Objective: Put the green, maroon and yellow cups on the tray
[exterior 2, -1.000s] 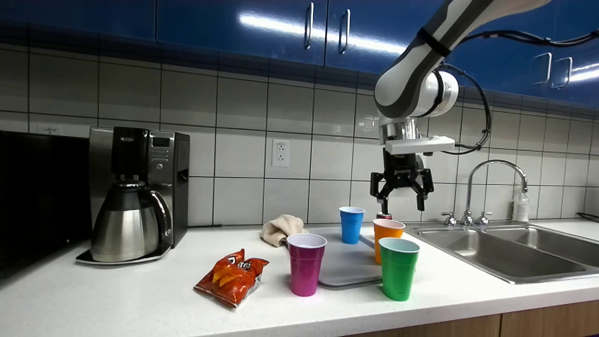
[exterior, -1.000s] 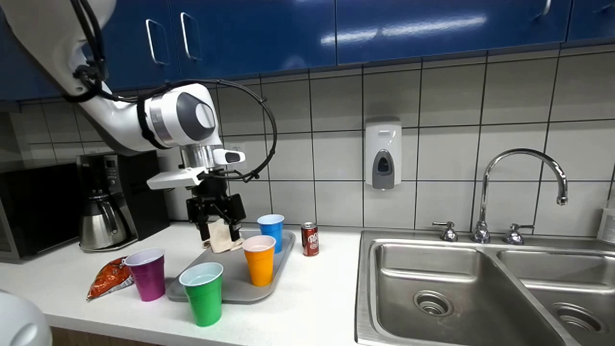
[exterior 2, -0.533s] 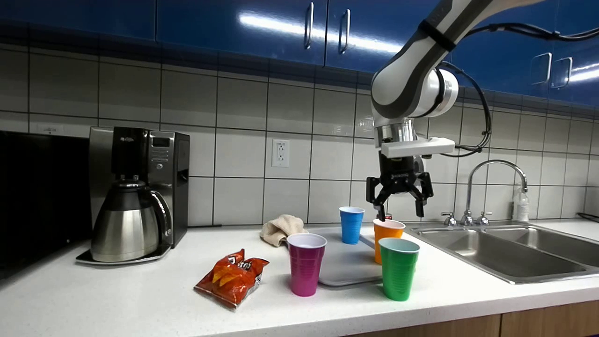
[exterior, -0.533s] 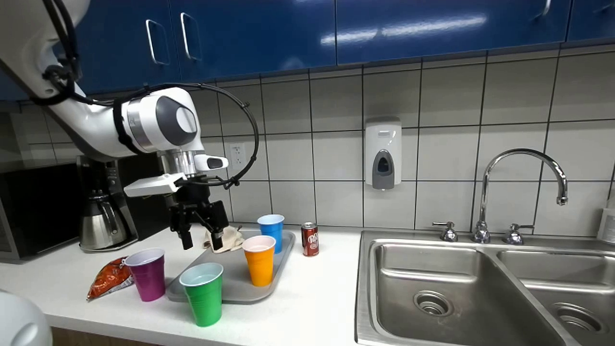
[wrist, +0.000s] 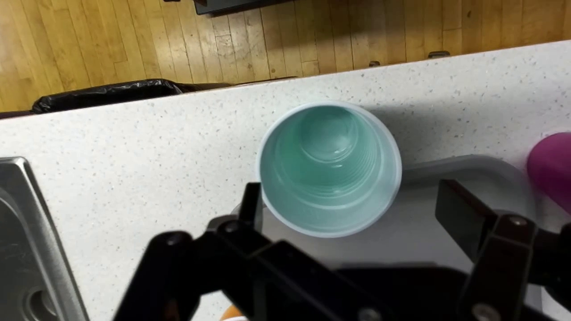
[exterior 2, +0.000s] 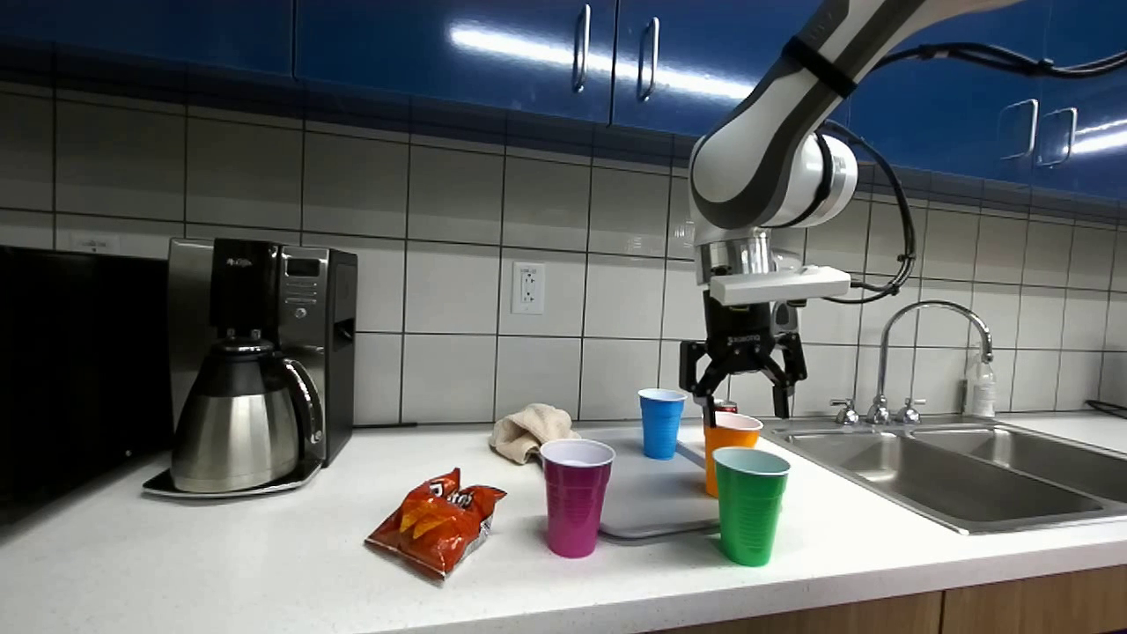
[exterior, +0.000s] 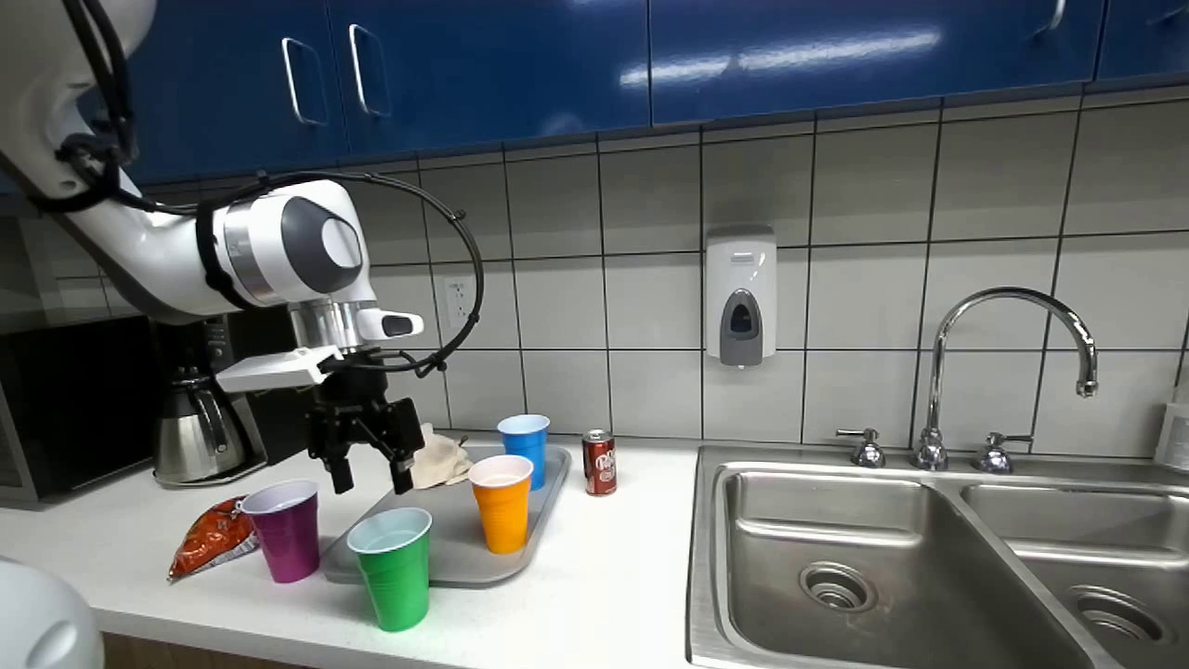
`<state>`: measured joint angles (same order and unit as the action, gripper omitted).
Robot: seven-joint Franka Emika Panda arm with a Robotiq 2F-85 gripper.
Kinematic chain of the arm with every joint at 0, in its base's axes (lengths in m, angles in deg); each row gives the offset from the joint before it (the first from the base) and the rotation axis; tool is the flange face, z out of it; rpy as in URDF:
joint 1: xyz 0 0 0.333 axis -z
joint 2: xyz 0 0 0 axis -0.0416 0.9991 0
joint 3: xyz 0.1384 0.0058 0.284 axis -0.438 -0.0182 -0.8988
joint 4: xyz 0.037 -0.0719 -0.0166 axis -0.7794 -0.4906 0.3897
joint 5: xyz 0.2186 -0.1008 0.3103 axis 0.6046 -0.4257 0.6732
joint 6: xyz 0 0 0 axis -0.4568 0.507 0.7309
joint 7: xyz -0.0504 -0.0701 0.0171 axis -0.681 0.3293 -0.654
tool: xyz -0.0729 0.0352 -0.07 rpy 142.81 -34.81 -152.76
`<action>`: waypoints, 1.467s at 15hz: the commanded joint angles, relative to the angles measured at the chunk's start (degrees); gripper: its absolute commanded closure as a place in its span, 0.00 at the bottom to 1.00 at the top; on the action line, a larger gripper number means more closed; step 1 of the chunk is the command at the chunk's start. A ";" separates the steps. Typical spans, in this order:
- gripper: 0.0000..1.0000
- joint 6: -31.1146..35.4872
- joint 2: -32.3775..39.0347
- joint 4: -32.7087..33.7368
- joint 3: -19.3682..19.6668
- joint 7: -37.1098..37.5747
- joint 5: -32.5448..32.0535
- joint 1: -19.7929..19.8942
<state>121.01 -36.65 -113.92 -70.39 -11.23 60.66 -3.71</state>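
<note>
Jaws, one pair: I am holding them spread, pinching nothing, above the green cup [exterior 2: 751,511], which is standing on the surface [exterior: 613,595], just near of the tray [exterior: 455,555]. Maroon cup [exterior 2: 576,506]: standing just left of the tray. Yellow cup [exterior: 503,511]: sitting on the tray. Grasp, I am judging: needing a small shift near and right, straight descent, even straddling, light squeezing.

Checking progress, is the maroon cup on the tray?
No. The maroon cup stands on the white counter, beside the gray tray.
</note>
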 commanded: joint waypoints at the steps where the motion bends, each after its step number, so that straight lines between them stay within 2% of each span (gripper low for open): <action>1: 0.00 1.72 -0.86 -1.14 -0.51 -1.85 0.98 0.03; 9: 0.00 5.95 1.75 -1.77 -0.96 -1.85 0.91 -0.28; 22: 0.00 9.07 7.19 -1.71 -0.98 -1.22 0.10 -0.70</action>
<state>128.80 -29.99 -115.38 -71.14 -11.86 60.62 -4.16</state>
